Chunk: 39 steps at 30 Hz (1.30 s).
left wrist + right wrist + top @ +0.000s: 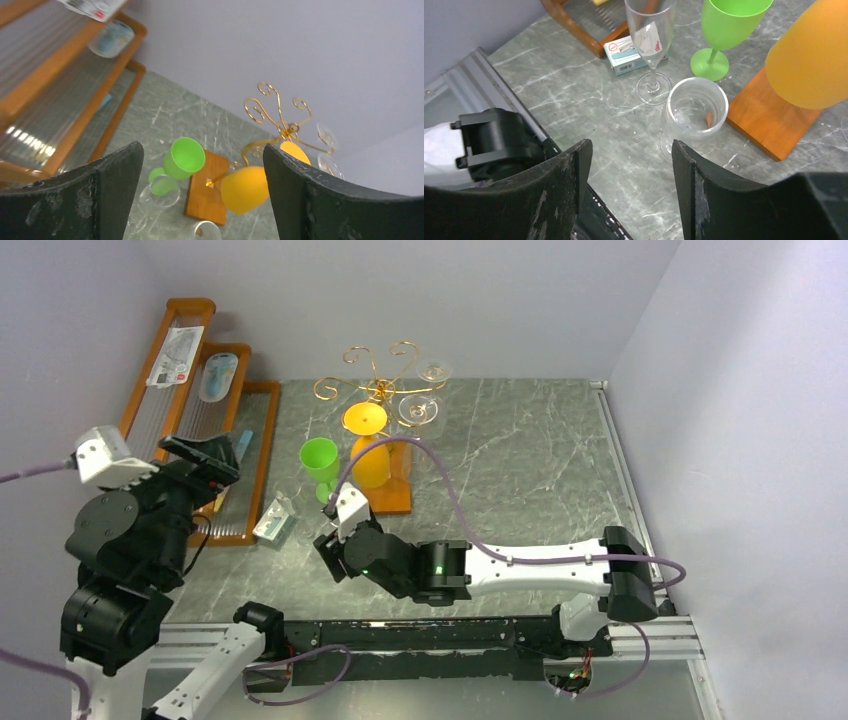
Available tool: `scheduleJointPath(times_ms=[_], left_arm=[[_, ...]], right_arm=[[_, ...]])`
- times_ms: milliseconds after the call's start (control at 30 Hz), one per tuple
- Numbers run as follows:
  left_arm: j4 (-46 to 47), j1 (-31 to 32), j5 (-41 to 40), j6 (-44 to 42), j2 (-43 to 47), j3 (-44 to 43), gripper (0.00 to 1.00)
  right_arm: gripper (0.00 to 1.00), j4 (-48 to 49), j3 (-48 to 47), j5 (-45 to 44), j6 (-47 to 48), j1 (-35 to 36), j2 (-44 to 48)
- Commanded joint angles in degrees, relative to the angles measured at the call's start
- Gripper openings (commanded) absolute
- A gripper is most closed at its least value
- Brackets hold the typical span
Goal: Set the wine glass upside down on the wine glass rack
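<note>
Right claw (631, 150): I see its two black fingers parted with bare table in the gap. It grips nothing and hovers low over the near middle of the grey marbled table (520, 460).
Left claw (201, 165): spread wide and empty, raised high by the table's left edge.
Clear wine glass (694, 107): stands upright, mouth up, just beyond my right fingers and just beside the rack's base.
Thin gold wire wine glass rack (385, 390): near the middle of the far edge, on a flat orange-brown base (395, 495).
On the rack: a frosted orange wine glass (371, 462) hangs bowl down; two more clear glasses (420, 408) hang on its right side.
Green plastic wine glass (320, 460): upright, left of the base.
Tall clear flute (651, 30): upright beside a small pale box (626, 52).
Stepped brown wooden shelf (185, 315): along the left edge.
</note>
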<state>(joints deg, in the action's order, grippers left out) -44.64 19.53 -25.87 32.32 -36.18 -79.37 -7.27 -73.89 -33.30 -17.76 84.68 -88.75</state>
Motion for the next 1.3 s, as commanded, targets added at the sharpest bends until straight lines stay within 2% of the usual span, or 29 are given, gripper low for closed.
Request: scheduleJointPath(times_ms=[0,200,500,767,1133,1267], left_arm=[[-0.61,-0.28,-10.54,-0.93,3.12,-0.72,0.93],[0.69,-0.28,-12.03,-0.83,5.16,0.97,0.92],[1.18,-0.11,-10.99,-0.81,4.88,2.84,0.93],[1.62,-0.11,-10.45,-1.08,4.71,3.74,0.93],[2.39,-0.1,-7.31,0.59,5.51,6.33,0.92],[2.7,-0.11,-6.12,1.76,6.16,8.01,0.92]], right_arm=[[0.63,-4.27,-5.14,-1.6,-0.25,-0.77,-4.19],[0.55,-13.97,-15.68,4.34,-4.06,-4.41,-11.85],[0.53,-24.87,-25.7,7.51,-5.74,-7.35,-22.29],[0.5,-27.73,-28.45,8.78,-5.95,-8.32,-25.63],[0.06,-22.93,-23.07,10.68,-5.92,-8.56,-21.44],[0.0,-19.65,-19.3,10.91,-5.32,-8.54,-18.23]])
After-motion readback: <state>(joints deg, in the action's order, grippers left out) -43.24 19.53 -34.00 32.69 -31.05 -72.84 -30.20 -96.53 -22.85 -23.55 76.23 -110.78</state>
